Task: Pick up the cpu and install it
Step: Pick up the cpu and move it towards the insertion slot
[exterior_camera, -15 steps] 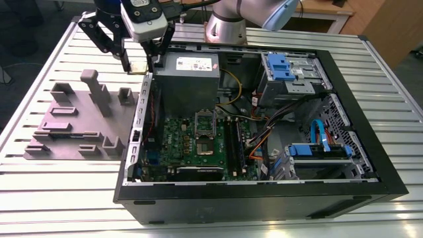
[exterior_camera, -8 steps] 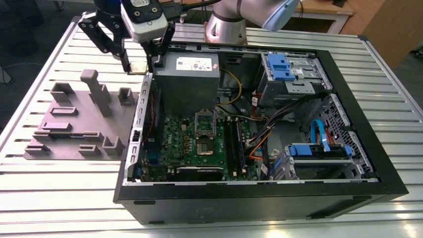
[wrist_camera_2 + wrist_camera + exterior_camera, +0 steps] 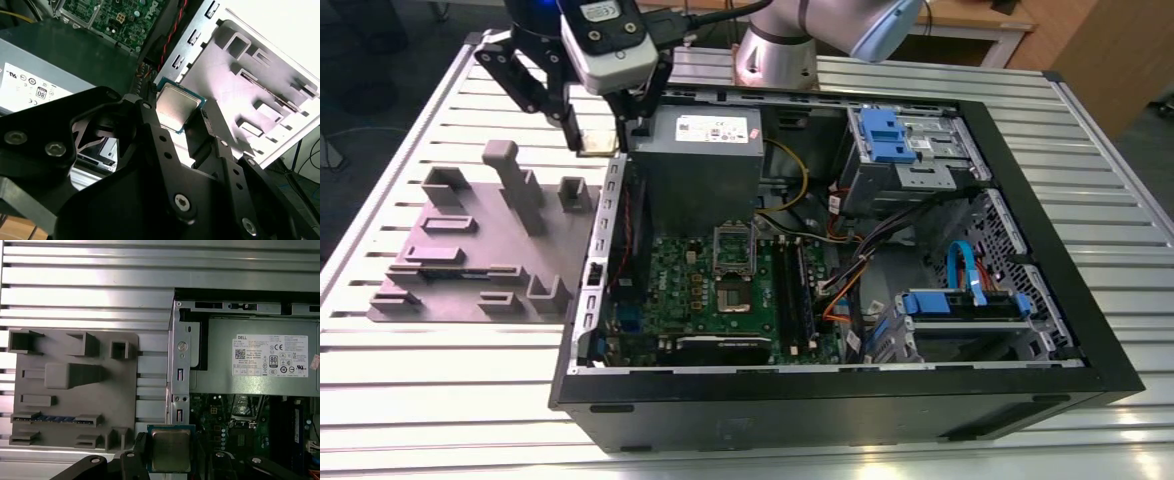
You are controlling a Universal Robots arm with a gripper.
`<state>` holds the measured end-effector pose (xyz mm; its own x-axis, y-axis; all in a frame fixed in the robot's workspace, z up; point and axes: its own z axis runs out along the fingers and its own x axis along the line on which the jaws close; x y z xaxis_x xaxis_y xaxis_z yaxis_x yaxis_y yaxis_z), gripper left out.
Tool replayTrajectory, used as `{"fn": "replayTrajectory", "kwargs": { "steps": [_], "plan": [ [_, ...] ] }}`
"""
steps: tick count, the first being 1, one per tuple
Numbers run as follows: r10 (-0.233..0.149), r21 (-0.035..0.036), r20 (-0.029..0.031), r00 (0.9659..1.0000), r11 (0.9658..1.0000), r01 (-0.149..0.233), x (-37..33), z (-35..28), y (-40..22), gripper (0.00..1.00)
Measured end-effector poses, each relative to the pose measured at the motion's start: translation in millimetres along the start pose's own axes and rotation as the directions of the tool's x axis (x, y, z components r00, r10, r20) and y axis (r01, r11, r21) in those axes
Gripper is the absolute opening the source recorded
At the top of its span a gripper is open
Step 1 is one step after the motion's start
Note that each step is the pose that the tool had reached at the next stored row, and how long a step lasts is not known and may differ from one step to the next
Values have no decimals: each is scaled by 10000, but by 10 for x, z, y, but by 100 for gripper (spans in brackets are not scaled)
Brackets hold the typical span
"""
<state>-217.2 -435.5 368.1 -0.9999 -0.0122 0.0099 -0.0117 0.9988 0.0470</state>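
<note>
The claw (image 3: 596,138) is up in the air in the upper left of the exterior view. It is squeezed onto the cpu (image 3: 595,142), one finger on each side. In both wrist views the cpu (image 3: 176,104) (image 3: 170,449) sits flat between the black fingers (image 3: 201,131), shiny side toward the cameras. So the chip is picked up but not put in yet.

The claw hangs just over the top left corner of the computer case (image 3: 854,385), near the big grey box (image 3: 700,150) with the white label. The grey tray (image 3: 454,250) lies beside the case on the table (image 3: 440,400). The green board (image 3: 670,290) is lower down inside the case. I think the square socket (image 3: 731,292) on it is where the chip goes.

What could go wrong? The fingers grip only the thin edges, so a bump could make the chip slip or turn. The metal case wall and the grey box are very close and could knock it. If the chip goes in crooked or turned the wrong way, the tiny pins in the socket could bend.
</note>
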Motion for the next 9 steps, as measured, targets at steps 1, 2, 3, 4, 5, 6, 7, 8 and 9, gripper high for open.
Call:
{"fn": "replayTrajectory", "kwargs": {
  "steps": [1, 2, 3, 4, 5, 6, 7, 8, 9],
  "plan": [
    [0, -1, 1, 10000, 10000, 0, -6, 1, -1, 47],
    [1, 0, 0, 10000, 10000, -1, -16, 0, -1, 47],
    [1, 0, 0, 10000, 10000, -1, -31, 0, -2, 47],
    [0, -1, 0, 10000, 10000, 0, -44, 0, -3, 47],
    [1, -1, 0, 10000, 10000, -1, -62, 0, -4, 47],
    [0, 0, 0, 10000, 10000, 0, -82, -1, -5, 47],
    [0, 0, 0, 10000, 10000, 0, -104, -1, -6, 47],
    [0, 0, 0, 10000, 10000, 0, -125, -1, -7, 47],
    [0, -1, 0, 10000, 10000, 0, -145, -1, -7, 47]
  ]
}}
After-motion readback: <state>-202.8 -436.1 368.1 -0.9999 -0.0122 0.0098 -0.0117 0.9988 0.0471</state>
